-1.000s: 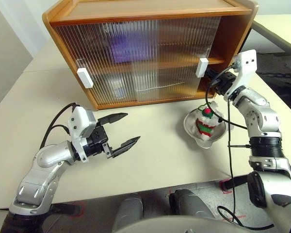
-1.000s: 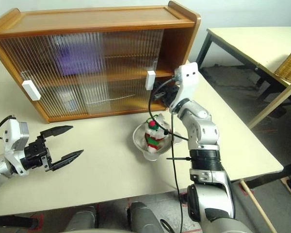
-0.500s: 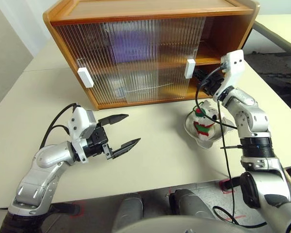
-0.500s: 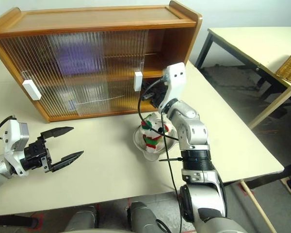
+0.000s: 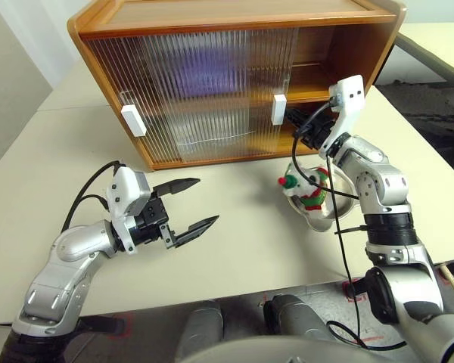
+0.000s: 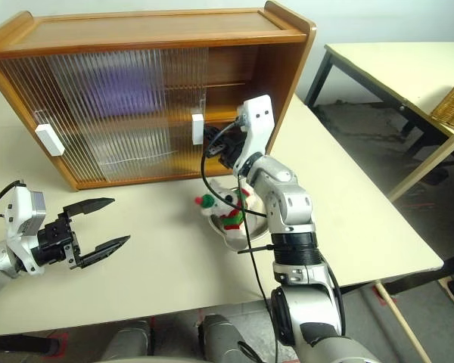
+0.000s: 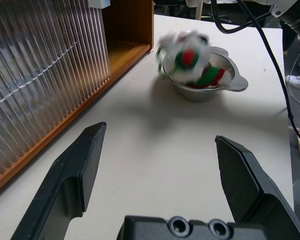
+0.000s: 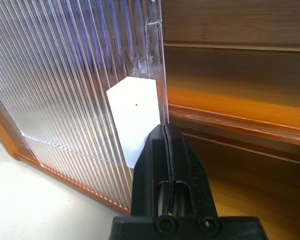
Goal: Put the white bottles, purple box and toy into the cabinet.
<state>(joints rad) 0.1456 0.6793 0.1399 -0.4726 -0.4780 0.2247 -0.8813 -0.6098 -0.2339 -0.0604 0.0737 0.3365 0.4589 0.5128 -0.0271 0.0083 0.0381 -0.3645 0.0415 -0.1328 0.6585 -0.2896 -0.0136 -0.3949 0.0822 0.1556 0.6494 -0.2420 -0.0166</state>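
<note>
1 wide orange-brown wooden cabinet [image 5: 234,15] w/ 2 ribbed translucent sliding doors, upper centre of the left eye frame. Each door has 1 white rectangular handle: left handle [image 5: 132,120] and right handle [image 5: 279,109]. Right end of the cabinet stands open, inner shelf [image 5: 318,76] bare wood there. A blurred purple box [image 5: 200,72] shows through the ribbed panels on the upper level, centre-left; bottles can't be made out behind the doors.

1 small white plush bear toy w/ green hat with a red pompom and red-green scarf [image 5: 306,189], tilted over the rim of 1 round steel bowl [image 5: 327,212], right of centre, on the table just in front of the cabinet's open end.

2 grippers. Left gripper [image 5: 188,204], lower left, fingers spread wide, holding nothing, above the table and well apart from the toy. Right gripper [image 8: 166,145], fingers pressed together, nothing between them, tips at the edge of the right sliding door, just beside its white handle.

Surface: 1 pale cream table [image 5: 227,249]. Room: a 2nd cream table w/ dark legs [image 6: 393,64], upper right in the right eye frame, 1 wicker basket [image 6: 450,102] at the right edge, grey floor [image 6: 363,136] between.
</note>
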